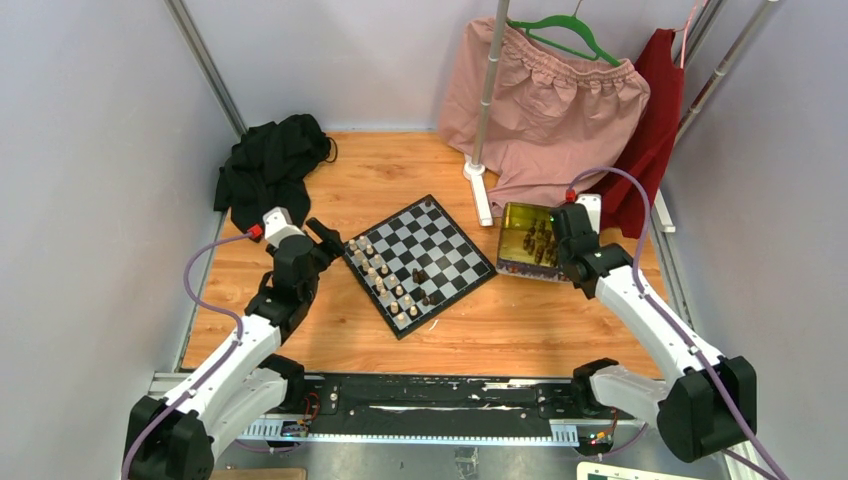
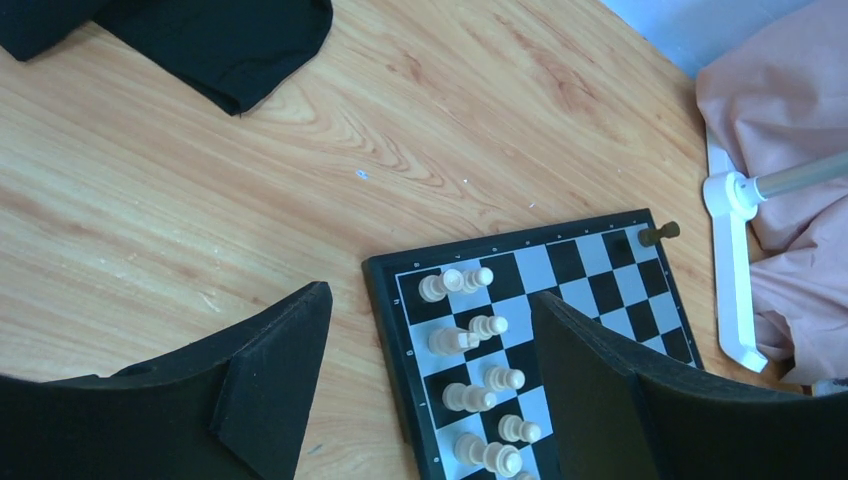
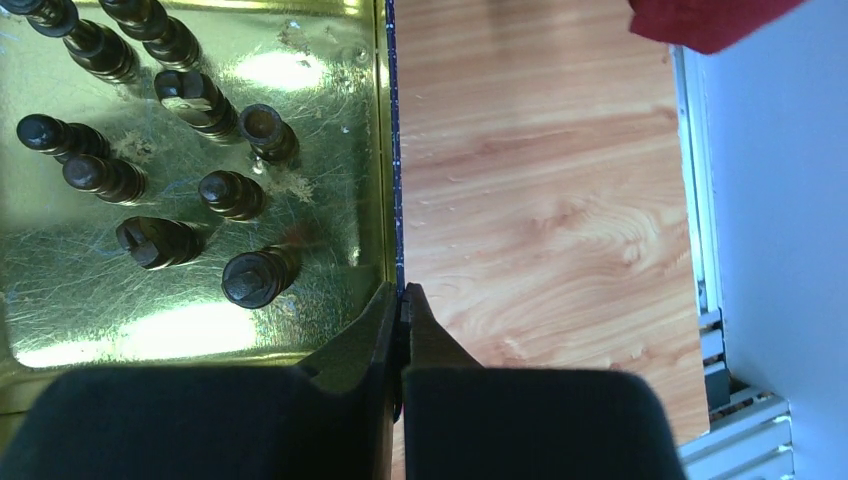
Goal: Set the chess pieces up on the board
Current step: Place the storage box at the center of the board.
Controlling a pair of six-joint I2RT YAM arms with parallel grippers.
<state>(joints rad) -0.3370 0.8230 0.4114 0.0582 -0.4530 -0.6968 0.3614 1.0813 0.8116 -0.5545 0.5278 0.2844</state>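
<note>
Partway through the set-up, by the look of things. On the board [image 1: 440, 250], two rows of cream-white chessmen [image 1: 385, 285] along its left side. Dark brown chessmen [image 3: 230, 193] mostly off it, standing and lying in the yellow tin [image 1: 513, 222] just right of the board, with only a few on its middle squares and one at its far corner.

Left gripper [image 2: 430, 300] above the board's left corner, jaws spread wide, holding nothing. Right gripper [image 3: 400, 300] at the tin's side farthest from the board, jaws clenched on the thin rim of its wall (no chessman between them).

Step in hand, as a judgement: steadying or shifting the tin, ahead of fetching the dark side. Next move: let go of the rim, open, come down over a single dark piece standing apart from its neighbours, pinch it near the head — all crowded and tiny, easy to topple.

No brand or label to read — only small marks along the board's border, too fine to make out.
</note>
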